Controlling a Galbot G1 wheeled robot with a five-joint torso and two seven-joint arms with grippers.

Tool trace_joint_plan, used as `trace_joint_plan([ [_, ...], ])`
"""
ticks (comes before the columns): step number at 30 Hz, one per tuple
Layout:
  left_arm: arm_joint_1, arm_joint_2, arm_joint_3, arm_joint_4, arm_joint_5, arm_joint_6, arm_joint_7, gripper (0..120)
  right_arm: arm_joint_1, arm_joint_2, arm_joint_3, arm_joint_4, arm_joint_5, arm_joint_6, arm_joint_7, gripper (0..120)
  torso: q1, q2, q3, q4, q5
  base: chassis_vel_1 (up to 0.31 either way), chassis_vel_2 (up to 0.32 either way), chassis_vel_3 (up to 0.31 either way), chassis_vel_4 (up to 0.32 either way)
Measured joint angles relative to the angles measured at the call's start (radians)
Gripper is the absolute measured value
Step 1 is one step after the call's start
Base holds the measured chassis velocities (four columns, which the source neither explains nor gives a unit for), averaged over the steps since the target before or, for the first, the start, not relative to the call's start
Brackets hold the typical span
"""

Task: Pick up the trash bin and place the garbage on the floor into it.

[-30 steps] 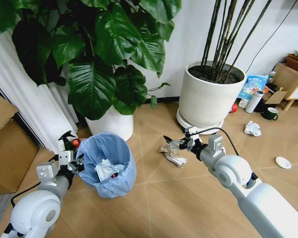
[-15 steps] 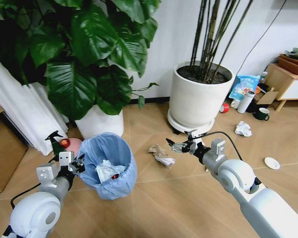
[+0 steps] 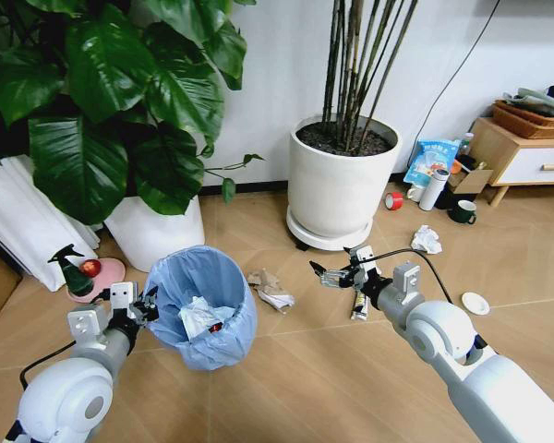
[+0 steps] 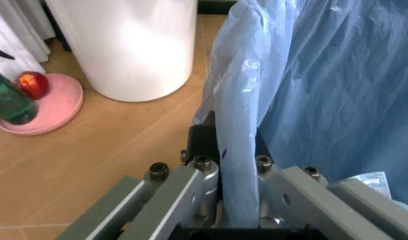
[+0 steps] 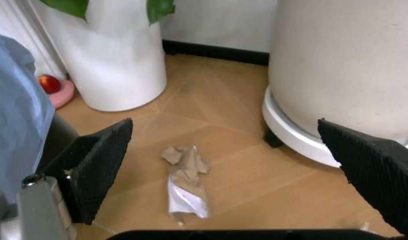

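Nearby, white plant pots point(image 3: 337, 194) beside garbage point(image 3: 270, 288).

Left gripper point(image 3: 146, 305) fingers are clamped together; right gripper point(image 3: 325, 275), held forward, has fingers spread.

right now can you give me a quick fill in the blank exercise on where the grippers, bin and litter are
1. The left gripper is shut on the ____ of the trash bin.
2. The right gripper hangs over the floor with its fingers ____.
3. The crumpled paper lies on the floor between the trash bin and the ____ gripper.
4. Inside the trash bin there is already some ____.

Missing words: rim; open; right; garbage
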Motion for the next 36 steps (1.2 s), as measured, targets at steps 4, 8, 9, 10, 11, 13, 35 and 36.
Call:
trace_joint_plan([
  [4, 0.002, 0.000, 0.000, -0.004, 0.000, 0.000, 0.000, 0, -0.007, -0.001, 0.001, 0.000, -0.009, 0.011, -0.006, 100, 0.000, 0.000, 0.000, -0.0002, 0.0000, -0.108, -0.104, 0.122, 0.110],
  [8, 0.003, -0.001, -0.001, -0.004, 0.000, 0.000, 0.000, 0, -0.016, 0.002, 0.007, -0.002, -0.026, 0.017, -0.018, 100, 0.000, 0.000, 0.000, -0.0003, -0.0006, -0.027, -0.033, 0.004, 0.012],
  [9, 0.003, -0.001, -0.001, -0.004, 0.001, 0.000, 0.000, 0, -0.019, 0.002, 0.009, -0.003, -0.031, 0.017, -0.022, 100, 0.000, 0.000, 0.000, -0.0002, -0.0007, 0.000, 0.000, 0.000, 0.000],
  [10, 0.003, -0.001, -0.001, -0.005, 0.001, 0.000, 0.000, 0, -0.022, 0.003, 0.011, -0.003, -0.034, 0.017, -0.025, 100, 0.000, 0.000, 0.000, -0.0001, -0.0006, 0.023, 0.051, -0.032, -0.045],
  [11, 0.003, -0.001, -0.001, -0.005, 0.001, 0.000, -0.001, 0, -0.025, 0.004, 0.012, -0.003, -0.038, 0.017, -0.027, 100, 0.000, 0.000, 0.000, 0.0001, -0.0007, 0.056, 0.051, -0.007, -0.028],
  [13, 0.003, -0.001, -0.001, -0.005, 0.001, 0.000, -0.001, 0, -0.028, 0.004, 0.013, -0.003, -0.040, 0.017, -0.028, 100, 0.000, 0.000, 0.000, 0.0002, -0.0005, 0.028, 0.026, -0.003, -0.014],
  [35, 0.005, 0.000, -0.001, -0.007, 0.004, -0.001, -0.001, 0, -0.050, 0.011, 0.012, -0.005, -0.056, 0.020, -0.058, 100, 0.000, 0.000, 0.000, 0.0000, -0.0003, -0.048, 0.054, 0.055, -0.049],
  [36, 0.006, 0.000, -0.001, -0.007, 0.004, -0.001, -0.001, 0, -0.051, 0.010, 0.014, -0.005, -0.057, 0.020, -0.069, 100, 0.000, 0.000, 0.000, -0.0002, -0.0004, -0.059, 0.059, 0.076, -0.048],
])
